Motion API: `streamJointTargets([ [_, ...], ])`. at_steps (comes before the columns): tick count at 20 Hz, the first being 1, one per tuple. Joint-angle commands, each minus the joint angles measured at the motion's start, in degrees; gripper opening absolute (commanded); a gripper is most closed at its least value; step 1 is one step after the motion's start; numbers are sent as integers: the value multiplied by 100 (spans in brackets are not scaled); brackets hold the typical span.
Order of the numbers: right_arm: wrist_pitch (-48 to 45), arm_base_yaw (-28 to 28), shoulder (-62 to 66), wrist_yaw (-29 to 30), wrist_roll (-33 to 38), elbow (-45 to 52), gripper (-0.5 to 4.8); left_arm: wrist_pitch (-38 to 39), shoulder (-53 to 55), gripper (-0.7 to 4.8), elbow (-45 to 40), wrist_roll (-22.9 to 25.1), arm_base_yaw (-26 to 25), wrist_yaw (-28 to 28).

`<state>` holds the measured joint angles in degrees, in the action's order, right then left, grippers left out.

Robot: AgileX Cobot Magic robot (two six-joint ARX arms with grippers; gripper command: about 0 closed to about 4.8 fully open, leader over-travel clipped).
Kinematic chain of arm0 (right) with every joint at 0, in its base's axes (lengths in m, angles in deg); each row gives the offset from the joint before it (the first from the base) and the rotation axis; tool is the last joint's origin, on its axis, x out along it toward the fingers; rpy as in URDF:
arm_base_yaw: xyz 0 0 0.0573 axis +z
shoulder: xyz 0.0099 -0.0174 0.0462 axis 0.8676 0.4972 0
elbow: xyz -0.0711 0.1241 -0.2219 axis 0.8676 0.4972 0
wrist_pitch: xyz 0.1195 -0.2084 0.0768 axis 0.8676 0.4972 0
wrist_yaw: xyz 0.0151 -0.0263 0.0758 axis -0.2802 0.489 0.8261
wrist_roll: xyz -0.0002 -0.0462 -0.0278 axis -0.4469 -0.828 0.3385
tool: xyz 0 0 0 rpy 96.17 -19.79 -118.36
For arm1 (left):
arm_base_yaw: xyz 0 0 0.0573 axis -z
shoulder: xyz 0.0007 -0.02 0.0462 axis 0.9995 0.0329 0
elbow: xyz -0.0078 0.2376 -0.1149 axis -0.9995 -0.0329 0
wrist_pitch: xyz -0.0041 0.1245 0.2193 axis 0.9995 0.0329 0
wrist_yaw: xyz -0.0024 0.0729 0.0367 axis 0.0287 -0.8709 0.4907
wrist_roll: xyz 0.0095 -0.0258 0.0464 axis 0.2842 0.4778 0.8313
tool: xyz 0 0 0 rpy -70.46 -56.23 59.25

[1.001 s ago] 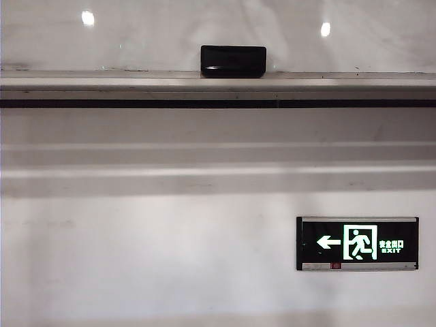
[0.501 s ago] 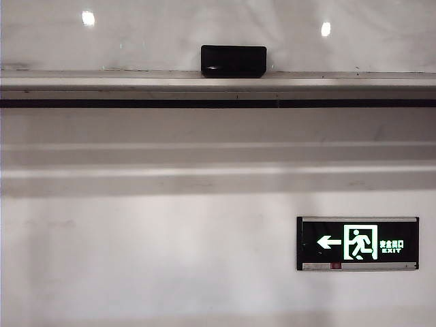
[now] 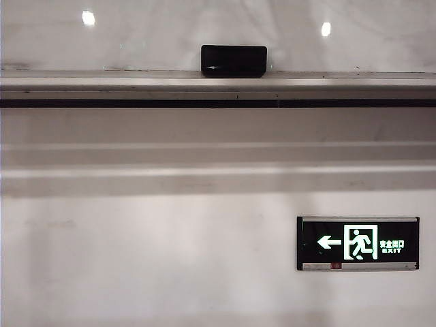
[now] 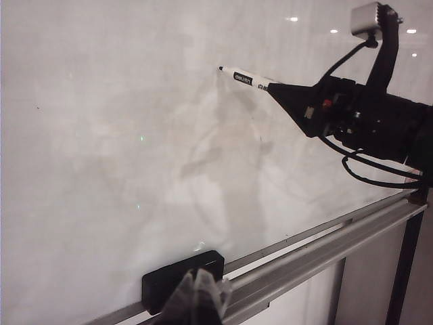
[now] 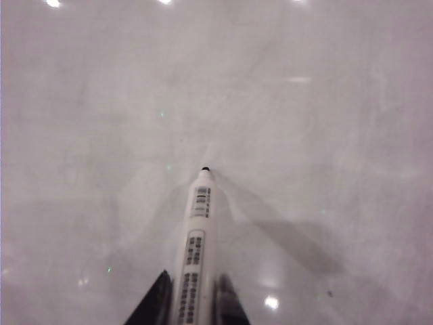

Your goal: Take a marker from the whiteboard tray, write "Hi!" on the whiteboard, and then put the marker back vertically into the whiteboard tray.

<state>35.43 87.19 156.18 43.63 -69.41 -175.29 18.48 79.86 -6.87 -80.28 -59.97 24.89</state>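
Two grippers are showing in your wrist views: your right gripper (image 5: 193, 298) is clenching its dark fingers (image 5: 152, 305) on the thin white-barrelled marker (image 5: 196, 237), whose uncapped dark tip is pointing at the large glossy white whiteboard (image 5: 304, 135), very near or touching it, well above the long grey-silver metal whiteboard tray (image 4: 325, 250). Your left gripper (image 4: 196, 298) is hanging just beside the wide black rectangular eraser block (image 4: 179, 281) sitting on that tray, and its blurred fingers are clenched on nothing. Neither arm is appearing in your exterior view, where the green-lit exit sign (image 3: 357, 243) is glowing on the matte wall below.
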Motion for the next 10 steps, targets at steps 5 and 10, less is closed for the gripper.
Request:
streamJointTargets([
  [5,-212,0,83,-118,-271,-42,-2,-74,-13,-6,26,-22,-2,11],
  [10,28,0,92,-118,-269,-42,-1,-76,-13,-6,26,-22,-2,9],
])
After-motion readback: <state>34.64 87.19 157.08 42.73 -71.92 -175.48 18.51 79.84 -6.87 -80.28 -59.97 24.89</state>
